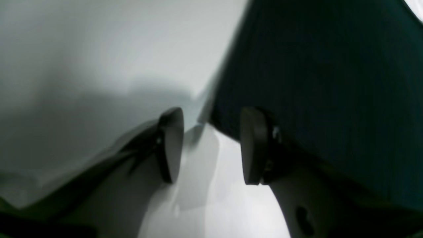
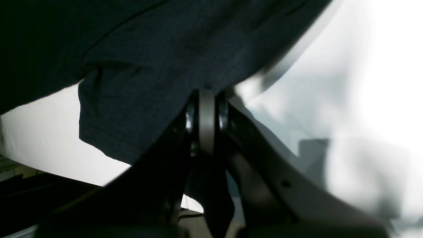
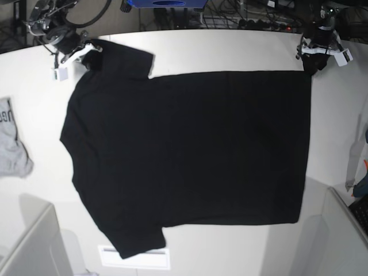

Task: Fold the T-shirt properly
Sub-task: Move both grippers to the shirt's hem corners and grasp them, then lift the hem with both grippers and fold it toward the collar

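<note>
A: Where's the T-shirt (image 3: 190, 149)?

B: Spread flat on the bench (image 3: 230, 49), plain black side up, sleeves toward the base view's left, hem toward its right.

A: And the arms?

B: The right fingers (image 2: 207, 109) are pinched on cloth at the far sleeve. The left fingers (image 1: 211, 145) are parted and empty, right beside the far hem corner.

A: So which step?

B: Taking hold for the first fold, I'd say. Next the left fingers need to close on that corner, then both lift together.
</note>
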Controlling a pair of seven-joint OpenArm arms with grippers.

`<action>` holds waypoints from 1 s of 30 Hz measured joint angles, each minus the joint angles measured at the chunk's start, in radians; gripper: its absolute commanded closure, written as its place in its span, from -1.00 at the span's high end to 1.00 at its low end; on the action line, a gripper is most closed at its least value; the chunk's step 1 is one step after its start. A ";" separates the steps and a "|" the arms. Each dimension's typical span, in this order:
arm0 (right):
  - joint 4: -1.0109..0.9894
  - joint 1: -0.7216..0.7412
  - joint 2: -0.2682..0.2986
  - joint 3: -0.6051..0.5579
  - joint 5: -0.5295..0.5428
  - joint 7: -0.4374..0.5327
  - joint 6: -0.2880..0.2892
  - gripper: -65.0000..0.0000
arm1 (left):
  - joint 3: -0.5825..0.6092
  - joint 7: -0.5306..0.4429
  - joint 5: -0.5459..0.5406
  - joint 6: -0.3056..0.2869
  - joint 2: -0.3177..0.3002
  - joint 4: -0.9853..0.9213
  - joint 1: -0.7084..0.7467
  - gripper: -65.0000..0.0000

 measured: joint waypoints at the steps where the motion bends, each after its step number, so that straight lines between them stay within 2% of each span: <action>1: 0.000 0.000 0.000 0.000 0.000 0.000 0.000 -1.00 | -0.027 0.031 0.000 -0.001 0.020 0.000 -0.015 -0.15; 4: 0.000 0.000 0.000 0.000 0.000 0.000 0.000 -1.00 | -0.070 0.155 0.010 0.007 0.033 0.000 -0.055 -0.15; 7: 0.000 0.000 0.000 0.000 0.000 0.001 0.000 -1.00 | -0.069 0.208 0.007 0.003 0.031 0.000 -0.097 -0.16; 13: 0.001 0.000 0.000 0.000 0.003 -0.001 0.000 -1.00 | -0.068 0.227 0.008 0.000 0.032 -0.002 -0.110 -0.18; 16: 0.001 0.000 0.000 0.000 0.003 -0.002 0.000 -1.00 | -0.034 0.196 0.007 -0.001 0.028 -0.023 -0.117 -0.21; 18: 0.001 0.000 0.000 0.000 0.003 -0.002 0.000 -1.00 | -0.011 0.188 -0.002 -0.013 0.026 -0.046 -0.130 -0.39; 21: 0.001 0.000 0.000 0.000 0.003 -0.001 0.000 -1.00 | 0.016 0.164 -0.011 -0.021 0.011 -0.102 -0.160 -0.94; 24: 0.001 -0.001 0.000 0.000 0.003 -0.003 0.000 -1.00 | 0.013 0.171 -0.018 -0.027 0.006 -0.098 -0.157 -1.00; 26: 0.015 -0.002 0.000 0.000 0.000 -0.005 0.000 -1.00 | 0.011 0.200 0.000 -0.007 0.010 -0.055 -0.140 -1.00; 30: 0.085 -0.029 -0.003 -0.003 -0.047 -0.037 -0.001 -1.00 | 0.011 0.231 0.012 0.003 0.002 0.051 -0.057 -1.00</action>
